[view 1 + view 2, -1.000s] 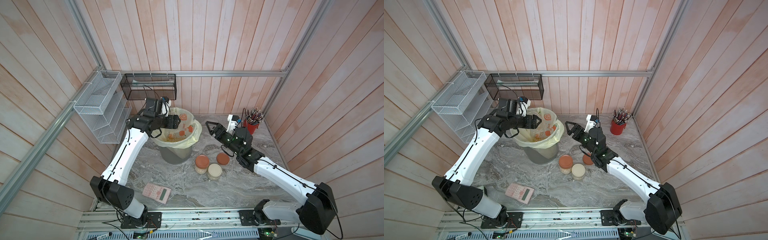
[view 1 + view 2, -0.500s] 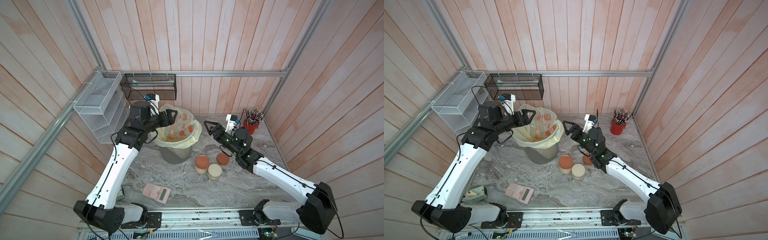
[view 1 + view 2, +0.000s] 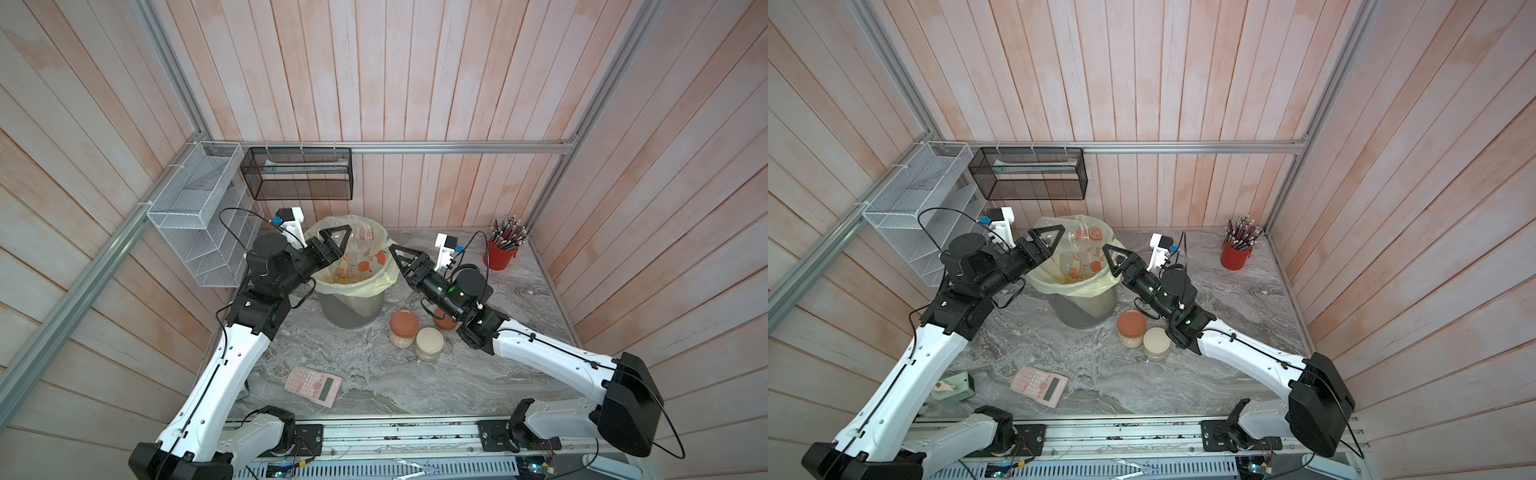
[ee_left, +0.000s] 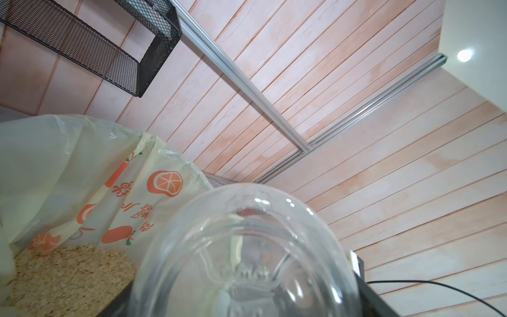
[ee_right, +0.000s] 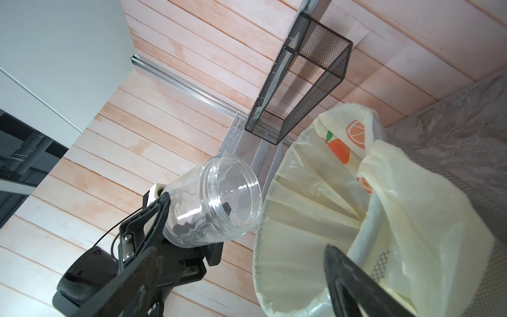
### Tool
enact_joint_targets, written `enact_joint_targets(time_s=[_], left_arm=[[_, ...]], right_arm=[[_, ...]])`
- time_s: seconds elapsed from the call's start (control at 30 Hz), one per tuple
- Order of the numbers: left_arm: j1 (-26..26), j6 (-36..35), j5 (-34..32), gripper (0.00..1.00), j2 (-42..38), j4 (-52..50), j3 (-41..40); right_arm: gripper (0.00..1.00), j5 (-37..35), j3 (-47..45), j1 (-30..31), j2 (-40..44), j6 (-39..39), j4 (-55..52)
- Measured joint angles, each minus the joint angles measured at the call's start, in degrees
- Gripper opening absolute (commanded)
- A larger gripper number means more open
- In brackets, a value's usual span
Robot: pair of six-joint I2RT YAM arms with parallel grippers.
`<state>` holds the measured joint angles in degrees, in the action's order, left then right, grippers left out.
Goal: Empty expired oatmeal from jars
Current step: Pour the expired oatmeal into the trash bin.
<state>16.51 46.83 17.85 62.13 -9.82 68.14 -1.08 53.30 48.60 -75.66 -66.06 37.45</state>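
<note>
The left gripper (image 3: 337, 245) is closed on a clear jar (image 5: 216, 200), gripping it near the bottom; the jar has no lid and looks empty, with no flakes visible inside it in the right wrist view. It lies nearly on its side above the bin (image 3: 349, 309), close to the rim; its bottom is toward the left gripper and its open mouth points across the bin toward the right gripper (image 3: 397, 259). The oatmeal (image 4: 68, 274) is a pale heap at the bottom of the bin's liner (image 3: 374, 286); so this jar appears to be done.

The right gripper hangs just beside the bin's other rim, with its jaws wide apart and nothing between them; it points at the mouth of the held jar.

Two more jars stand on the table, touching or nearly so: one with an orange lid (image 3: 404, 328) and one with a cream lid (image 3: 429, 344); both are closed and pale contents show through their walls. An orange lid (image 3: 441, 323) lies close by, partly hidden by the right arm.

The next move probably brings the right gripper to the held jar to take hold of it; the other two jars sit upright below and behind the right gripper, toward the robot's side of the table, and the right arm is much nearer to them than the left. To reach them, the right gripper would have to turn away from the bin and come down over a lid.
</note>
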Motion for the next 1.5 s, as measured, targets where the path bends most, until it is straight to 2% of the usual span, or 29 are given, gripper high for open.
enact_joint_targets(time_s=[0.3, 0.7, 1.23, 1.5], left_arm=[[1.5, 11.6, 1.0, 0.19, -2.9, 11.9, -7.3], [5.9, 20.3, 1.2, 0.18, -4.3, 22.2, -13.1], [15.5, 22.4, -4.5, 0.16, -5.5, 28.7, -18.8], [17.9, 22.4, -6.4, 0.15, -5.9, 30.4, -20.5]], right_arm=[[0.97, -3.0, 0.0, 2.6, -2.2, -4.3, 4.5], [0.98, -5.5, -0.1, 5.6, -3.2, -6.9, 9.8], [0.98, -8.8, -0.1, 8.0, -3.9, -10.0, 14.3], [0.98, -10.7, 0.1, 8.4, -4.6, -10.9, 14.9]])
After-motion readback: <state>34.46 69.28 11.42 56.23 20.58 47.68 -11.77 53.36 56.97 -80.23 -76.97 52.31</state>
